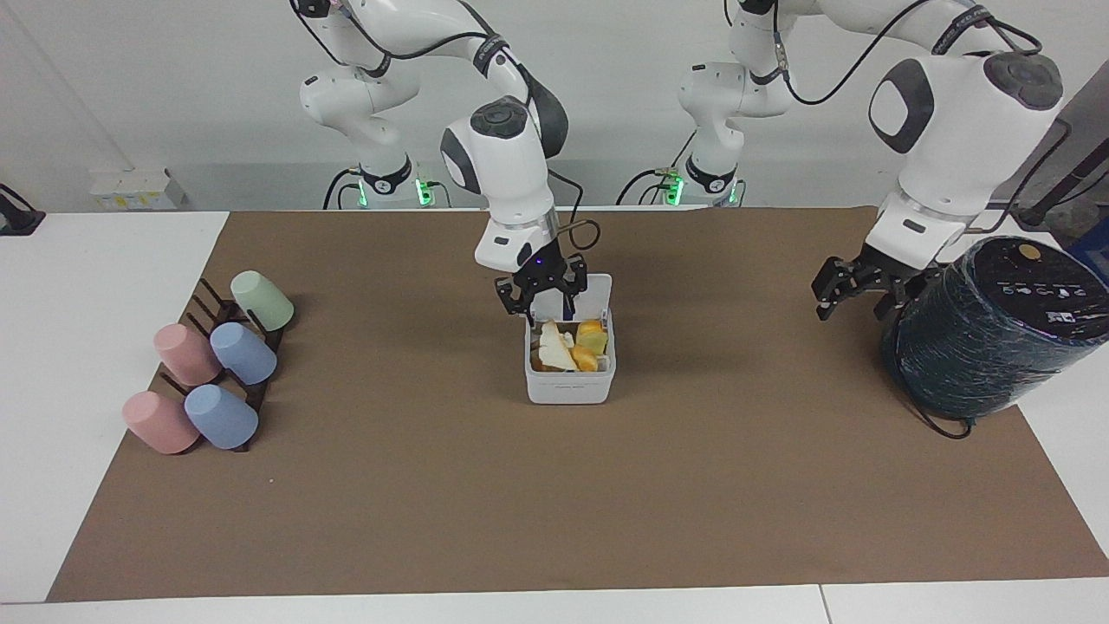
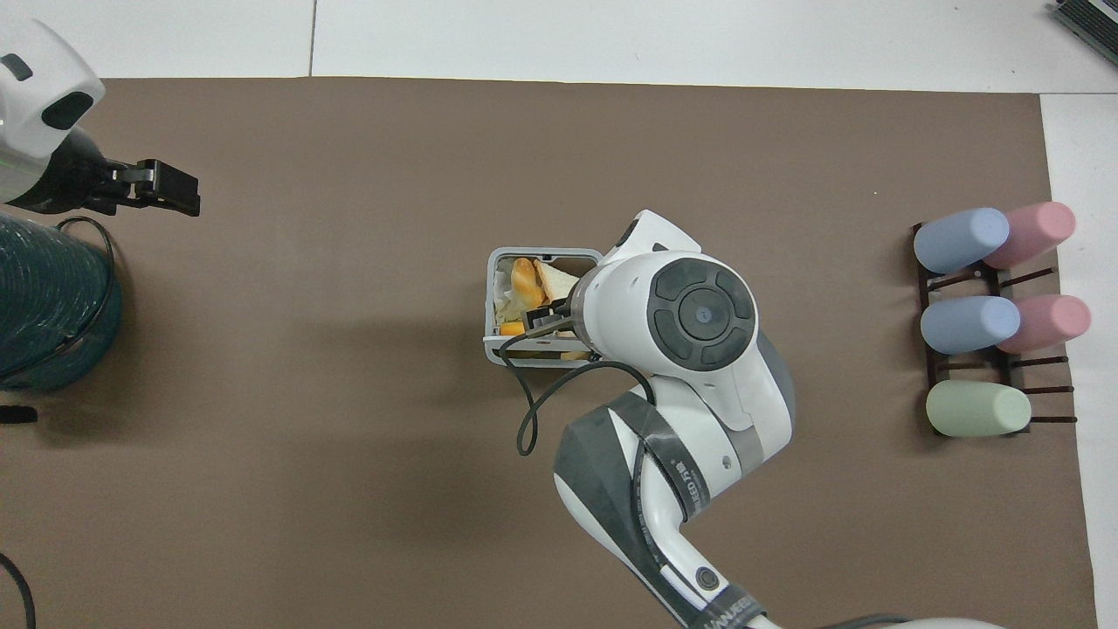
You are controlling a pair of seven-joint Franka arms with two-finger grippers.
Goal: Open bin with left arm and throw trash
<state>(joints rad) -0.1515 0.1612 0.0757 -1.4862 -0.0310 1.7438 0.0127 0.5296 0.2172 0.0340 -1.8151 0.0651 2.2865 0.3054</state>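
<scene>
The small white square bin (image 1: 569, 384) (image 2: 494, 336) sits mid-counter on the brown mat (image 1: 554, 485), lid up, with the cream wedge of trash (image 1: 551, 345) (image 2: 554, 280) lying inside among orange scraps. The right pincer (image 1: 541, 297) hangs over the bin, fingers spread and empty. The left pincer (image 1: 858, 290) (image 2: 166, 183), also spread, hovers beside the dark plastic-wrapped cylinder (image 1: 996, 329).

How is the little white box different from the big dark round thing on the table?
The white box is small and square; the dark drum is much bigger and round. The box stands upright mid-table with its lid open and scraps inside; the drum leans at the left arm's end, wrapped in plastic, showing nothing inside. The right claw hangs open over the box; the left claw hangs open beside the drum. Both rest on the brown mat.
</scene>
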